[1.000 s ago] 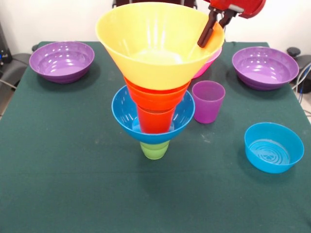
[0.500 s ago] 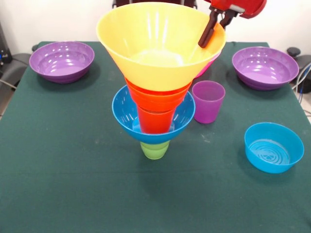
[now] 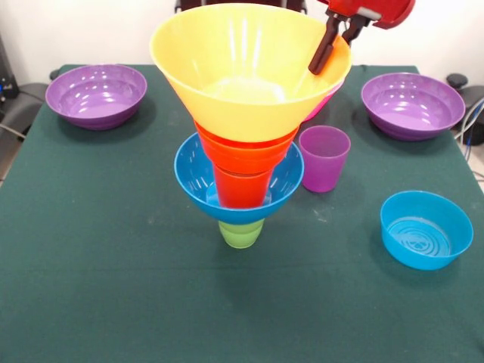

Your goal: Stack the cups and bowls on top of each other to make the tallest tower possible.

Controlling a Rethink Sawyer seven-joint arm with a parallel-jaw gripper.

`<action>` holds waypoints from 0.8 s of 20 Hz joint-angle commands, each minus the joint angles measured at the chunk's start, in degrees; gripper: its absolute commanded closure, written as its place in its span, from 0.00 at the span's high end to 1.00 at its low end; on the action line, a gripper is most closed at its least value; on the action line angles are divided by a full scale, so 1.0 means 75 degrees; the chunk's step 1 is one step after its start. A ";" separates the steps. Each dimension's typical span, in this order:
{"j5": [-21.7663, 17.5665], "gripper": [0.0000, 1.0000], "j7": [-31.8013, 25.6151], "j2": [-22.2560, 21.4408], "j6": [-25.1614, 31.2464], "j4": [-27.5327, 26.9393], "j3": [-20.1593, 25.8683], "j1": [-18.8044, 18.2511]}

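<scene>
**Five pieces stacked, five left on the table**

The tower [image 3: 243, 151] was seen standing near the middle of the table [image 3: 113, 287], built from the bottom up of the green cup [image 3: 241, 234], the medium blue bowl [image 3: 198, 184], the orange cup [image 3: 241, 187], the small orange bowl [image 3: 246, 153] and, uppermost, the large yellow-orange bowl [image 3: 246, 68]. The yellow-orange bowl was seated in the orange bowl, its wide rim overhanging everything below.

The gripper [image 3: 327, 47] was held at the bowl's rim at about 2 o'clock. One of the dark fingers [image 3: 324, 51] was seen in front of the rim wall; whether the rim was pinched between the fingers or they were merely spread beside it could not be told.

Five pieces were left unstacked. The purple cup [image 3: 324, 157] stood just beside the tower at 3 o'clock. The large pink bowl [image 3: 327, 100] was mostly hidden behind the yellow-orange bowl, at about 1 o'clock. The left purple bowl [image 3: 96, 95] lay at 10 o'clock and the right purple bowl [image 3: 412, 104] at 2 o'clock, both well apart from the tower. The small blue bowl [image 3: 426, 229] sat at 4 o'clock.

The task was judged about half done. The top-heavy stack on one narrow cup was judged liable to tip under further loads.
</scene>
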 commanded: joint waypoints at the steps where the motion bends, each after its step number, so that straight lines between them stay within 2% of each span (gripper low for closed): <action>1: -0.0249 0.00 -0.0172 0.0707 0.0413 0.0268 0.0913 -0.0125; 3: -0.0227 0.00 -0.0158 0.0710 0.0457 0.0260 0.0918 -0.0115; 4: -0.0225 1.00 -0.0156 0.0712 0.0469 0.0255 0.0916 -0.0109; 16: -0.0187 1.00 -0.0190 0.0700 0.0553 0.0279 0.0934 -0.0115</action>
